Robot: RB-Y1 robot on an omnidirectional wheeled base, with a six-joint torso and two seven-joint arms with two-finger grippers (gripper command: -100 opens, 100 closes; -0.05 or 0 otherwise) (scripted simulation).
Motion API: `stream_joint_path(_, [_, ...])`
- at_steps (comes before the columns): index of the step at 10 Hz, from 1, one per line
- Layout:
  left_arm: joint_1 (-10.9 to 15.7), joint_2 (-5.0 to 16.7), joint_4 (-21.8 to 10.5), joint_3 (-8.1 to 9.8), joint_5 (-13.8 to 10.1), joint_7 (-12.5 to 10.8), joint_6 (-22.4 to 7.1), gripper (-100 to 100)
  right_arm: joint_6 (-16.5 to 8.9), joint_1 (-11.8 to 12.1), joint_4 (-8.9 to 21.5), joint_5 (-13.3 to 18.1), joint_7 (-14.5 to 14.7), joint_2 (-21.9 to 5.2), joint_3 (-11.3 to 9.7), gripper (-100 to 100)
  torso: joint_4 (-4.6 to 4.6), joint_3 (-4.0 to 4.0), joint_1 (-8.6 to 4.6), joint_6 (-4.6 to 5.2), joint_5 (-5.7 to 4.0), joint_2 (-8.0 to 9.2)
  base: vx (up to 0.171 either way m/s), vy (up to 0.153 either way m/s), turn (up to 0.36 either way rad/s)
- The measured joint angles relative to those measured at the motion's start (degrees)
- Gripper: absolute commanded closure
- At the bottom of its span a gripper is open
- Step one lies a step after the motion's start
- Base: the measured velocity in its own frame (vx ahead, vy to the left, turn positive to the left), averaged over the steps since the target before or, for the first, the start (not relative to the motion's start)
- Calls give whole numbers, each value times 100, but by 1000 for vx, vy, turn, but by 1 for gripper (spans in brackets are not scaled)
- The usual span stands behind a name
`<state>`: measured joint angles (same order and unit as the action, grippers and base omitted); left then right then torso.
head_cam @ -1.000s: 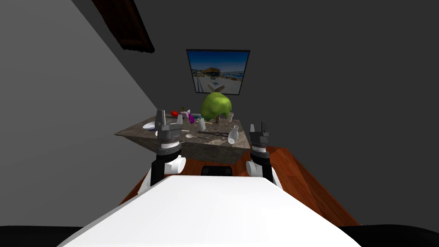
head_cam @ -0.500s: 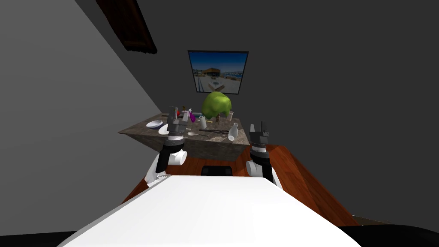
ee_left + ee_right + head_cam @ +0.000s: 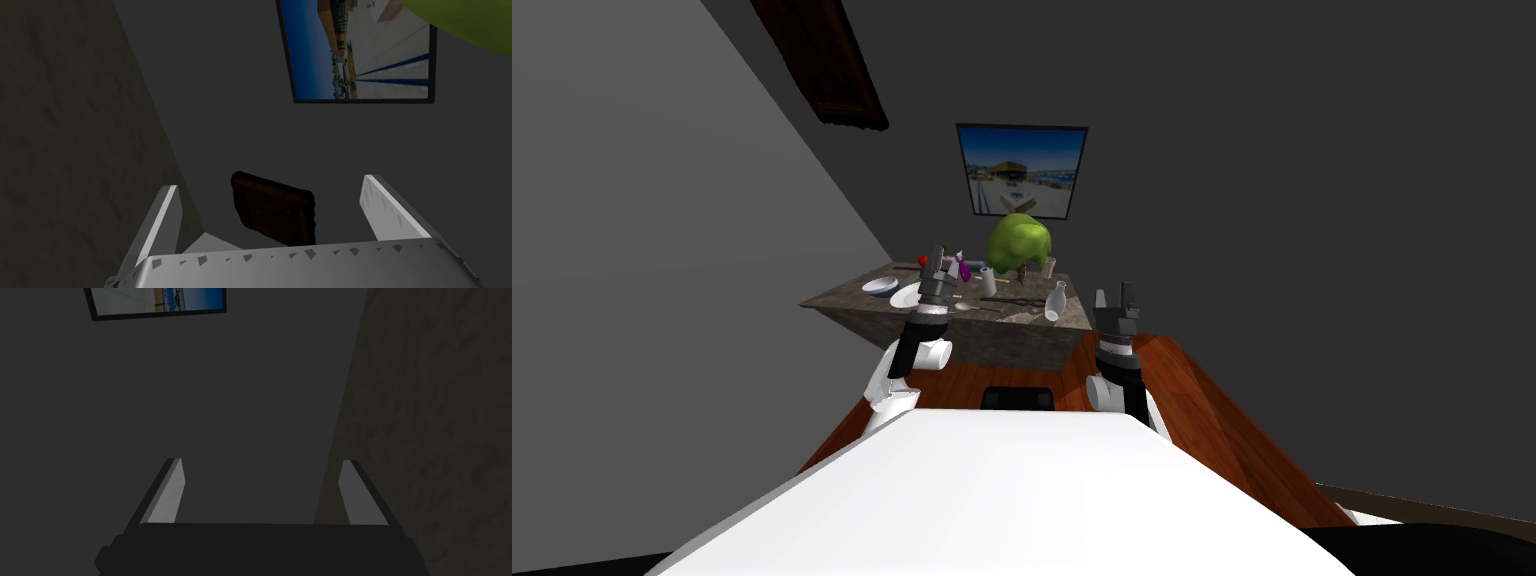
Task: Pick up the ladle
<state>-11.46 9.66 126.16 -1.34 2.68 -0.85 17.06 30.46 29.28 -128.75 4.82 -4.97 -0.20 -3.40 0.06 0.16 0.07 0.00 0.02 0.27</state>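
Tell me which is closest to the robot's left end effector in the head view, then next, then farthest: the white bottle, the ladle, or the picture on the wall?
1. Ladle: on the table, close by the left end effector.
2. White bottle: near the table's right edge.
3. Picture: hung up high behind the table.

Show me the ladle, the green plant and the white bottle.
ladle [image 3: 961, 306], head view, on its bowl.
green plant [image 3: 1017, 243], head view, middle of its foliage.
white bottle [image 3: 1055, 302], head view, on its body.
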Motion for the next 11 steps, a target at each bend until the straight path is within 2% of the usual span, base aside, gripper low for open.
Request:
stream_joint_path(5, [672, 107, -456, 139, 78, 9, -717, -100, 0, 0, 0, 0, 0, 0, 0, 0, 0, 0, 8, -2, 2, -1, -76, 28, -15])
stream_joint_path(9, [1228, 133, -820, 218, 164, 34, -1398, -100, 0, 0, 0, 0, 0, 0, 0, 0, 0, -2, -2, -1, 0, -5, -72, 15, -12])
stream_joint_path(11, [1572, 149, -1100, 273, 199, 47, -1706, -100, 0, 1, 0, 0, 0, 0, 0, 0, 0, -3, 3, -2, 1, -7, -39, 23, -7])
